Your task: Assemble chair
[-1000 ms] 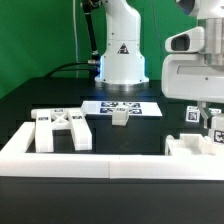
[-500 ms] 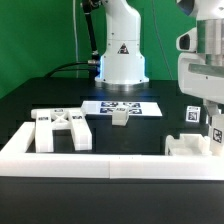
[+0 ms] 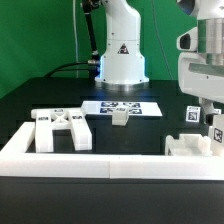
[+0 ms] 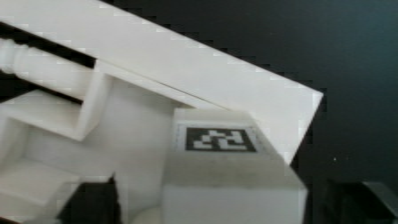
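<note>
No words, brand names or numbers can be read anywhere. The one sign is a black warning triangle point(image 3: 122, 48) on the white robot base point(image 3: 122, 68), and its symbol is too small to make out. Everything else printed is black-and-white square tags, which are coded patterns, not letters. There are two rows of them on the marker board point(image 3: 120, 105) and one on each top corner of the X-braced panel point(image 3: 62, 132). Two more are on white chair parts point(image 3: 190, 114) at the exterior view's right. The wrist view shows one tag point(image 4: 222, 138) close up on a white chair part, its pattern blurred
</note>
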Available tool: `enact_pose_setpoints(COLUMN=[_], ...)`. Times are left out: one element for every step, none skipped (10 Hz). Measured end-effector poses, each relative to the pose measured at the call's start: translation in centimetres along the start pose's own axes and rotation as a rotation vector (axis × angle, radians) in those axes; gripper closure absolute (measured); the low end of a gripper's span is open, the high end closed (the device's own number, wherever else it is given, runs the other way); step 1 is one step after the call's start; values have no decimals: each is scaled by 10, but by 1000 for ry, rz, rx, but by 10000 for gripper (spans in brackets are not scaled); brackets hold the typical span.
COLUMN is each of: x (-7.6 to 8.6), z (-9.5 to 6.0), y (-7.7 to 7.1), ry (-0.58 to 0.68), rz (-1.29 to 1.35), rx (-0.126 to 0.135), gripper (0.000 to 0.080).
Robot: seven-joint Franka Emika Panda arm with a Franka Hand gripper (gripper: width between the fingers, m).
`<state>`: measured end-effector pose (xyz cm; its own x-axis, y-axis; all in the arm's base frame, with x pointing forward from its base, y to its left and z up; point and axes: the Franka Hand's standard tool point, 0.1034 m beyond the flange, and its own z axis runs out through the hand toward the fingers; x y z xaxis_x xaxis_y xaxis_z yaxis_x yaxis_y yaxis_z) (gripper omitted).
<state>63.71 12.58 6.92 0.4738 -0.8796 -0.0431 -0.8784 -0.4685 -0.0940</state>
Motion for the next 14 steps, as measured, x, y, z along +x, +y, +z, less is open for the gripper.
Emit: enact_pose_setpoints(x=[-1, -1, -2, -2, -2, -2, -4, -5, -5, -5, -5, -2, -1, -1], z=[0, 0, -1, -1, -1, 0, 0, 0, -1, -1, -2, -2, -2, -1], y=[0, -1, -1, -1, -1, -1, -2, -2, -3, -3, -4, -3, -3, -2], ry=[1, 2, 3, 3, 5, 7, 6, 6, 7, 8, 10, 13, 14, 13], rz=[-127, -230, -337, -410, -532, -637, -698, -764, -842, -900, -957, -1036, -1092, -1120], rx=[-1, -1, -1, -1, 0, 0, 0, 0, 1, 0, 0, -4, -7, -8], gripper=[171, 171, 154, 154, 151, 151, 151, 151, 151, 151, 151, 151, 151, 244])
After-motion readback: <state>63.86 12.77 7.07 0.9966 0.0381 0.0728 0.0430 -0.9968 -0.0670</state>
